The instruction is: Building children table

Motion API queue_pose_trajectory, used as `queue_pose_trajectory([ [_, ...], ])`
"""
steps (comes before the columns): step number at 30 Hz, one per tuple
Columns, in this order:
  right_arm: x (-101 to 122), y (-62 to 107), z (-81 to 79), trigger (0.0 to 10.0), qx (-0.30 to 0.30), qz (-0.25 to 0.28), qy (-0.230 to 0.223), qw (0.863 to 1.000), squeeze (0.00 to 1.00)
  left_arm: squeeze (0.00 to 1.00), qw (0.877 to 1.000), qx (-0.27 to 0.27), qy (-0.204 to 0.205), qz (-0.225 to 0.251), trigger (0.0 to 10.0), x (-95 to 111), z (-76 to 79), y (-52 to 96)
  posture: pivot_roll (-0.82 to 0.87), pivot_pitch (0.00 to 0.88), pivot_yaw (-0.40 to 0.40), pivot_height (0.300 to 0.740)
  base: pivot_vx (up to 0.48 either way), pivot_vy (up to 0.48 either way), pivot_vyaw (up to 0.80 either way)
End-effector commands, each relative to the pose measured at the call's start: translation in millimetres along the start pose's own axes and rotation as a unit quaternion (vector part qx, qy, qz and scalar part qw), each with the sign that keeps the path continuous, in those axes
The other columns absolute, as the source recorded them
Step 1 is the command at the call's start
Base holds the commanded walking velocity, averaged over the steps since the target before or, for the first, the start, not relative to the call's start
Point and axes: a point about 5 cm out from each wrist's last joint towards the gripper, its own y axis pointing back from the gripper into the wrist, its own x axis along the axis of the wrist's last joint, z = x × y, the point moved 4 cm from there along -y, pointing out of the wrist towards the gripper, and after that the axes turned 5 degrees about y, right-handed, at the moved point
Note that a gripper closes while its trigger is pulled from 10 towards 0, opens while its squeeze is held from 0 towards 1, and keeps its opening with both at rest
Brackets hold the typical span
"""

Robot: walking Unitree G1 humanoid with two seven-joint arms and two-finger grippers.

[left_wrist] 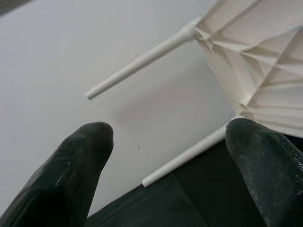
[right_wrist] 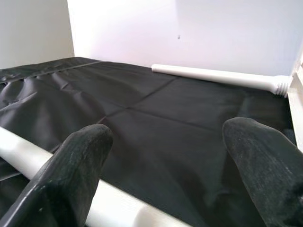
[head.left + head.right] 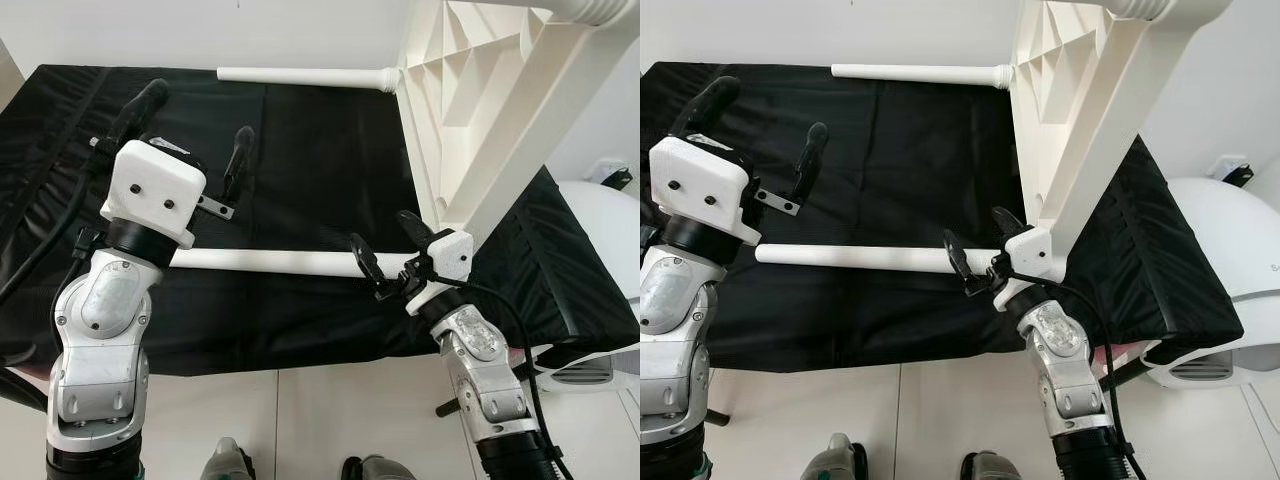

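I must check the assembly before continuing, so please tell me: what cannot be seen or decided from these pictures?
- Near leg: its joint with the tabletop is hidden behind the right hand in the eye views.
- Near leg's other end: hidden behind the left arm in the left eye view.
- Tabletop: cut off by the top edge in both eye views.
- Far leg: whether fully screwed in is too small to tell.
- White appliance: cut off by the right edge.

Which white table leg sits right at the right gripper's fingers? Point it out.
The near leg, lying across the black cloth in front of the robot, with the right gripper open at its table end. The far leg lies along the wall.
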Motion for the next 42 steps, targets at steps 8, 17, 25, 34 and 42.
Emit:
queue_pose_trajectory([
  [8,-1.0,-1.6,7.0,10.0,0.004,0.004,0.011,1.0,0.0,0.0,0.99,0.033,-0.134,0.035,10.0,18.2,-10.9,0.7,0.14,0.101,-0.077,0.74,0.0,0.0,0.0],
  [17,-3.8,-7.0,7.0,10.0,0.013,0.009,0.013,1.0,0.0,0.0,0.973,0.088,-0.205,0.056,10.0,28.2,-27.8,6.4,0.16,0.093,-0.089,0.74,0.0,0.0,0.0],
  [25,-4.5,-10.0,6.5,10.0,0.02,0.011,0.014,1.0,0.0,0.0,0.958,0.113,-0.249,0.081,10.0,40.0,-34.1,10.0,0.17,0.088,-0.098,0.74,0.0,0.0,0.0],
  [34,-5.8,-17.6,8.1,10.0,0.022,0.018,0.017,0.999,0.0,0.0,0.929,0.15,-0.312,0.13,10.0,62.9,-46.5,12.1,0.18,0.077,-0.097,0.74,0.0,0.0,0.0],
  [42,-5.5,-22.5,7.4,10.0,0.024,0.024,0.019,0.999,0.0,0.0,0.921,0.158,-0.32,0.153,10.0,72.1,-56.5,3.8,0.18,0.084,-0.078,0.74,0.0,0.0,0.0],
])
